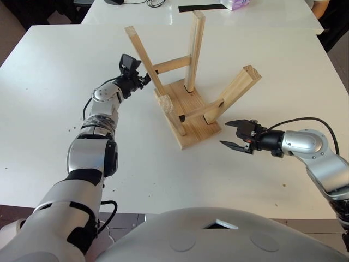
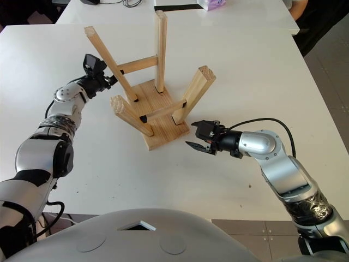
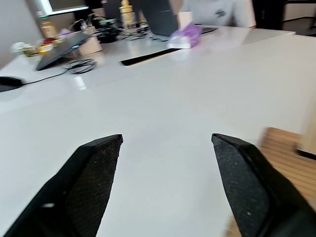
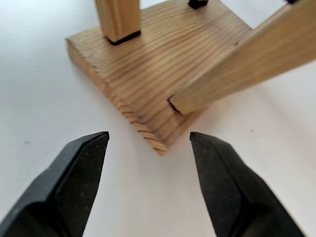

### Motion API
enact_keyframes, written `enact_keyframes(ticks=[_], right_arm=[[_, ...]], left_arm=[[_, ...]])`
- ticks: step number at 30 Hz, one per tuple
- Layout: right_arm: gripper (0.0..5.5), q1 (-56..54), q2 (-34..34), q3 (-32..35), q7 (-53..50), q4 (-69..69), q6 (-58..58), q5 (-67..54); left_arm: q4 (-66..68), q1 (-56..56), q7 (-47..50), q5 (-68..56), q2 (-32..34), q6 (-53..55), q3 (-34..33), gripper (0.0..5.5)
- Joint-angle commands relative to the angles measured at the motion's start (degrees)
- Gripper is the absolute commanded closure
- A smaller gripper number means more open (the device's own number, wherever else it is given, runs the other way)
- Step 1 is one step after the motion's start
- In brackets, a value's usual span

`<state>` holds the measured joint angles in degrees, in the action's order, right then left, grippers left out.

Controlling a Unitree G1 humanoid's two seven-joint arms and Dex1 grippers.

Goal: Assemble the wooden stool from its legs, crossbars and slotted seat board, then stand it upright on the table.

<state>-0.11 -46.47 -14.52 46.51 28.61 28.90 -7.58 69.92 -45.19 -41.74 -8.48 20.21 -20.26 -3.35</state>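
Four legs [image 1: 195, 49], two crossbars [image 1: 172, 64], one seat board [image 1: 199, 133], one left tool [image 3: 167, 139], one right tool [image 1: 224, 134]

A white tabletop [image 1: 54, 82] spans the scene from the near edge to a narrow gap at the far side. The wooden stool [image 1: 192, 54] sits on it about the middle, upside down. Its seat board [image 1: 199, 121] lies flat on the surface, turned cornerwise to the near edge, with the legs [image 1: 239, 90] splayed upward. A few small dark specks [image 1: 71, 129] lie on the left part. Beyond the gap a second table [image 1: 272, 19] carries a purple pack [image 1: 235, 4], a black strip [image 1: 199, 8], a dark mouse [image 1: 114, 1] and cables [image 1: 155, 3].
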Motion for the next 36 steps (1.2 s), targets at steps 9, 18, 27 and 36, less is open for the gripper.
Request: enact_keyframes(ticks=[9, 18, 27, 36], right_arm=[[2.45, -1.8, 1.5, 0.4, -3.0, -19.0, -12.4, 7.6], [2.45, -5.8, 4.4, 1.6, -2.0, -30.2, -24.9, 7.0], [2.45, -3.3, 0.5, 8.2, 8.5, -26.7, -21.2, -3.4], [2.45, 1.7, -4.3, 15.4, 5.9, -22.3, -19.3, -0.6]], left_arm=[[-37.5, 25.7, -19.2, -5.0, 0.4, 6.7, 4.2, 2.13], [-50.2, 34.4, -15.9, -5.4, 2.7, 13.7, 3.6, 2.13], [-51.9, 36.7, -16.0, -4.2, 3.8, 14.0, 4.8, 2.13], [-52.3, 36.6, -7.6, -6.1, 5.9, 14.9, -2.6, 2.13]])
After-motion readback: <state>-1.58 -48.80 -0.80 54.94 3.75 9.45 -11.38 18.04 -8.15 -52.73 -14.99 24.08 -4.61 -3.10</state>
